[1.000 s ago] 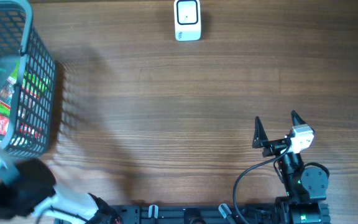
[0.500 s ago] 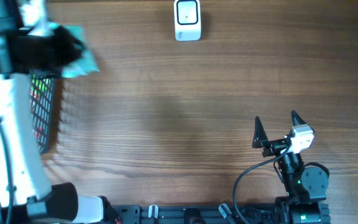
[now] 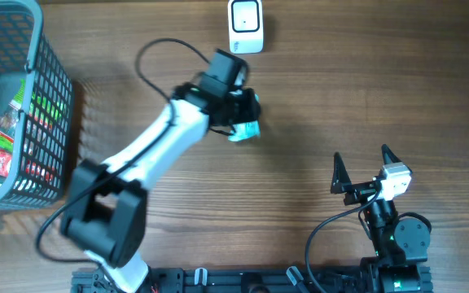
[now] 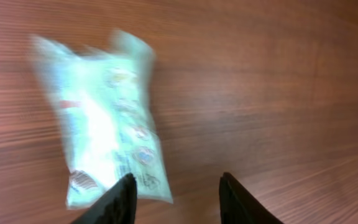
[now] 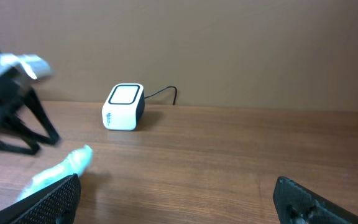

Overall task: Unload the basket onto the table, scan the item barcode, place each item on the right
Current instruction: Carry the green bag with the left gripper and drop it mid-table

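A pale teal snack packet (image 3: 245,130) with a barcode near its end shows just below my left gripper (image 3: 247,118), a little short of the white scanner (image 3: 245,26) at the table's back edge. In the left wrist view the packet (image 4: 104,124) is blurred and sits ahead and to the left of the left gripper (image 4: 176,186). Those jaws stand apart, with part of the packet between them. My right gripper (image 3: 361,155) rests open and empty near the front right. From the right wrist view, the packet (image 5: 58,171) is low at the left and the scanner (image 5: 123,107) stands behind it.
A grey mesh basket (image 3: 51,98) holding several packets stands at the far left. The scanner's cable (image 5: 166,93) runs off behind it toward the wall. Brown wood lies between the right gripper (image 5: 176,199) and the scanner.
My left arm has swung from the basket at the left, carrying the teal packet across to the middle, just in front of the scanner. The right arm has not moved.
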Controlling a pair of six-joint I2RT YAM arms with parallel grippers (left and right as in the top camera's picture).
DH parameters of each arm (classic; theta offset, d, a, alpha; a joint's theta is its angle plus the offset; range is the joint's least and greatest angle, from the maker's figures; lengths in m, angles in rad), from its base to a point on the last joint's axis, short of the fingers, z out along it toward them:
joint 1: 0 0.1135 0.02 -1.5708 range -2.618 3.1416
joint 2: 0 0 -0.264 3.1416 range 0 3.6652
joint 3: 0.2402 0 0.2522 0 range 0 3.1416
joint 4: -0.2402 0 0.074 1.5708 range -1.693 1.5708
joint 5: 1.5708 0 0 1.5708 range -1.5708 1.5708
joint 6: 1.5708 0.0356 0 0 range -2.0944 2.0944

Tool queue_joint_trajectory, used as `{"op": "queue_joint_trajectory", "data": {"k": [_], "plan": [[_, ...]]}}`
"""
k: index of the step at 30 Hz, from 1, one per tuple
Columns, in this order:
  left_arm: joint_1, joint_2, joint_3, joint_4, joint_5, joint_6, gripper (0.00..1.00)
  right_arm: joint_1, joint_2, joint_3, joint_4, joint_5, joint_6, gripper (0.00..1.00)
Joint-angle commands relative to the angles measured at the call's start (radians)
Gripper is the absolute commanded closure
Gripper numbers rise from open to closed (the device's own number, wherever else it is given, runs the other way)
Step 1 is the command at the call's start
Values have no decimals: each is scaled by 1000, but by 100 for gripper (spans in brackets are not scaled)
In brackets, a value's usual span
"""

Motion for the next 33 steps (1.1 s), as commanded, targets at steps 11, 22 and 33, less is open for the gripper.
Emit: {"op": "queue_joint_trajectory", "data": {"k": [11,22,33], "plan": [[-19,14,61,92,-98,-44,43,-5,-5,-1,6,11,-5,0],[-6,171,58,172,-222,-53,14,-5,-5,-1,6,11,-6,0],[-42,268,59,139,-148,-40,50,-5,-5,-1,6,11,-6,0]]}}
